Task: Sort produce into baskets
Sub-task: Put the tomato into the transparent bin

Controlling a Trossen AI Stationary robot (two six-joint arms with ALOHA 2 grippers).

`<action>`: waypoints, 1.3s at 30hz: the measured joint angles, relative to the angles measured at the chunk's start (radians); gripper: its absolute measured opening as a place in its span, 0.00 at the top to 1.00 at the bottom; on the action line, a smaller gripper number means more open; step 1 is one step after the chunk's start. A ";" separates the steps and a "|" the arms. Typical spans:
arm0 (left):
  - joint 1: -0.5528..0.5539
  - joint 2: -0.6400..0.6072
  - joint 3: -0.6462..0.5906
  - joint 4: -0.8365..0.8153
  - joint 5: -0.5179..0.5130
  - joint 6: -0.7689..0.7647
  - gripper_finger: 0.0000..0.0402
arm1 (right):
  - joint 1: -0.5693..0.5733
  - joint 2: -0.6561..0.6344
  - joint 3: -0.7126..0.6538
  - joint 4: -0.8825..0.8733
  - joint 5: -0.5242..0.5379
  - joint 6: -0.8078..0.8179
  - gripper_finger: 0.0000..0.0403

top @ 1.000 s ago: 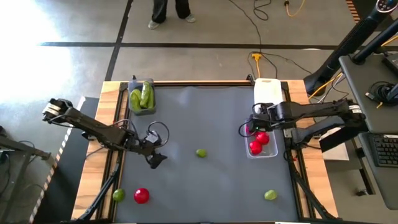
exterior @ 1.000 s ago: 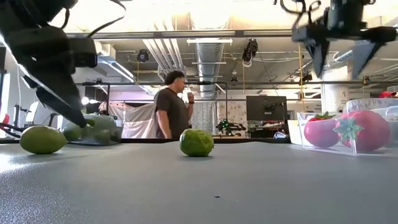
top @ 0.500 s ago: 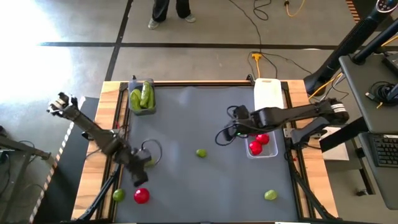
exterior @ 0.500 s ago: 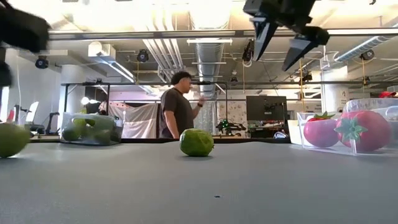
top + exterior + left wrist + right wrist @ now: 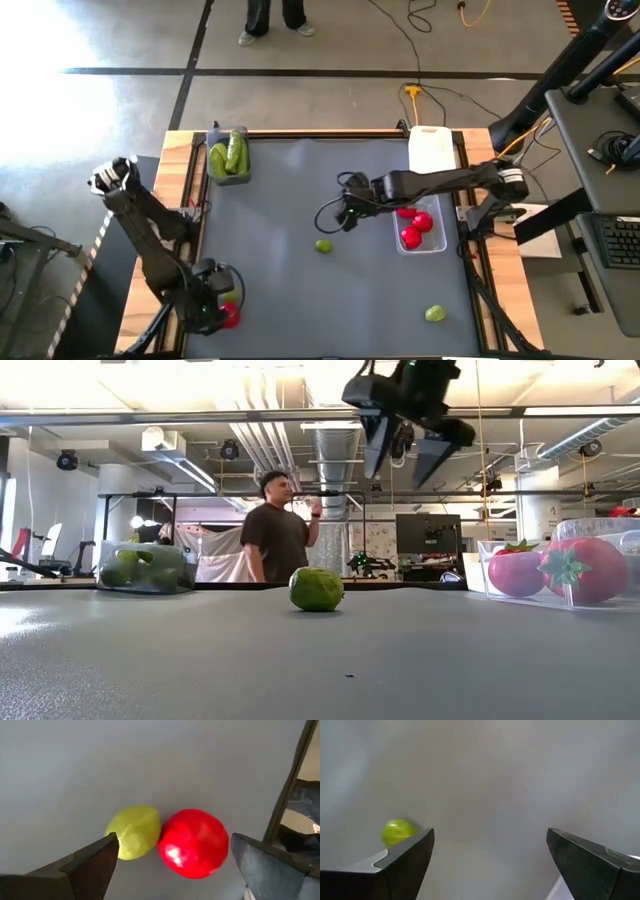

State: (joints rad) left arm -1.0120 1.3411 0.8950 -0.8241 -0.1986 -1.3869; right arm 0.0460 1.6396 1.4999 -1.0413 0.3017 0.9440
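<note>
A: Why is the red tomato (image 5: 194, 843) found at the table's near left corner?
B: It is not sorted yet. A lime (image 5: 134, 831) is touching it. The left gripper (image 5: 172, 865) is held above both, spread wide, nothing pinched.
A: And the middle lime (image 5: 323, 245)?
B: The right gripper (image 5: 405, 448) is held to the right of it, wide open, empty.

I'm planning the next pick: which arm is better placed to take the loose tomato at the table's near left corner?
The left. Its open hand hangs right over the tomato, beside a lime. The right hand, also open, is mid-table near another lime.
</note>
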 joint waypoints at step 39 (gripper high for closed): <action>0.057 0.603 0.418 -0.105 -0.132 -0.096 0.30 | 0.747 0.033 0.110 -0.004 0.226 0.597 0.06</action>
State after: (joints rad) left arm -0.9551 1.9445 1.3133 -0.9287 -0.3305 -1.4828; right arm 0.7930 1.6722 1.6100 -1.0456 0.5277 1.5412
